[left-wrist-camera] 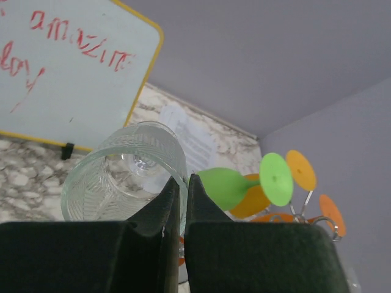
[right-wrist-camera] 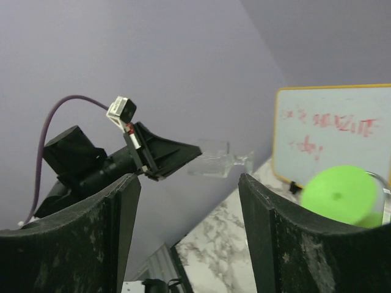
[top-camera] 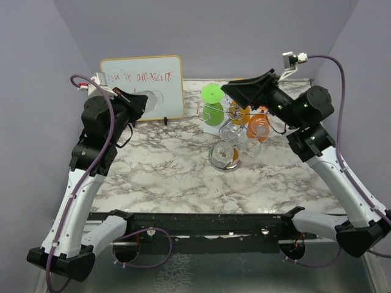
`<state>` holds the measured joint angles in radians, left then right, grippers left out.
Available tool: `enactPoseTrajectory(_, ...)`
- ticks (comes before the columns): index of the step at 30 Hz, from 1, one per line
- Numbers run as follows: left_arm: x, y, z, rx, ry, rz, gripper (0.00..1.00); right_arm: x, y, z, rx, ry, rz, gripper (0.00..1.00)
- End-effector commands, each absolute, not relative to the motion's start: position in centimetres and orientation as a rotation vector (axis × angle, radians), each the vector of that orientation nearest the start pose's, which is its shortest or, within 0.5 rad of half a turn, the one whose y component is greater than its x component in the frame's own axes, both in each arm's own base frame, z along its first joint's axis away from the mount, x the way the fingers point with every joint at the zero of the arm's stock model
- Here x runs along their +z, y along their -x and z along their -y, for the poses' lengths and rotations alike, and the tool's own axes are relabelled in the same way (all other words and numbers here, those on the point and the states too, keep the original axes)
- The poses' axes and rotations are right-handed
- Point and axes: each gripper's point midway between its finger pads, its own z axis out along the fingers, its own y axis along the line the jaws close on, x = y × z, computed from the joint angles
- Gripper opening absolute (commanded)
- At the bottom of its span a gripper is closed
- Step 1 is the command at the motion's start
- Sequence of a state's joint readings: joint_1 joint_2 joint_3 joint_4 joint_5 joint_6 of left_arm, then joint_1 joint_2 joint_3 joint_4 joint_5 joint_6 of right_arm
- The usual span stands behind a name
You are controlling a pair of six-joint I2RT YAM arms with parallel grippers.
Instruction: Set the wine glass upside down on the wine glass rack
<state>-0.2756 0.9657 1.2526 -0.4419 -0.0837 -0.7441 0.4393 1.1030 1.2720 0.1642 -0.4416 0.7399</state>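
A clear wine glass (top-camera: 152, 101) is held in the air in front of the whiteboard, lying roughly sideways. My left gripper (top-camera: 137, 101) is shut on its rim; the left wrist view shows the glass (left-wrist-camera: 125, 174) with the wall pinched between the closed jaws of that gripper (left-wrist-camera: 183, 178). The wine glass rack (top-camera: 225, 162) stands at mid-table, to the right of the held glass, with green, orange and clear glasses hanging from its arms. My right gripper (top-camera: 230, 90) hovers open just above the rack. From the right wrist, this gripper (right-wrist-camera: 189, 183) frames the held glass (right-wrist-camera: 212, 160), with nothing between its fingers.
A whiteboard (top-camera: 142, 87) with red writing leans at the back left. A green glass (left-wrist-camera: 229, 186) and orange glasses (left-wrist-camera: 300, 170) hang on the rack close to the right of the held glass. Purple walls enclose the marble table (top-camera: 165, 177).
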Motion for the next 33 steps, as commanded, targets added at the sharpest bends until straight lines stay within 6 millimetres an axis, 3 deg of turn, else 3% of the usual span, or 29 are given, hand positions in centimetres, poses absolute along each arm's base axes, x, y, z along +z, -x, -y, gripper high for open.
enactPoseTrajectory(1, 50.4, -27.8, 12.2, -0.985, 0.31, -1.319, 0.0, 51.1, -27.4, -28.6, 1.336, 0.209, -1.334, 0.72)
enactPoseTrajectory(7, 55.5, -23.3, 12.2, -1.128, 0.212, -1.069, 0.0, 52.4, -26.6, -34.9, 1.428, 0.11, -1.352, 0.81)
enactPoseTrajectory(12, 58.2, -20.9, 12.0, -1.204, 0.173, -0.944, 0.0, 53.5, -26.2, -37.0, 1.536, -0.036, -1.296, 0.9)
enactPoseTrajectory(22, 59.2, -18.3, 13.0, -1.457, 0.165, -0.866, 0.0, 55.7, -24.2, -41.0, 1.861, -0.082, -1.151, 0.91)
enactPoseTrajectory(33, 59.4, -17.1, 13.4, -1.511, 0.13, -0.854, 0.0, 56.9, -22.3, -43.2, 2.021, -0.002, -1.079, 0.92)
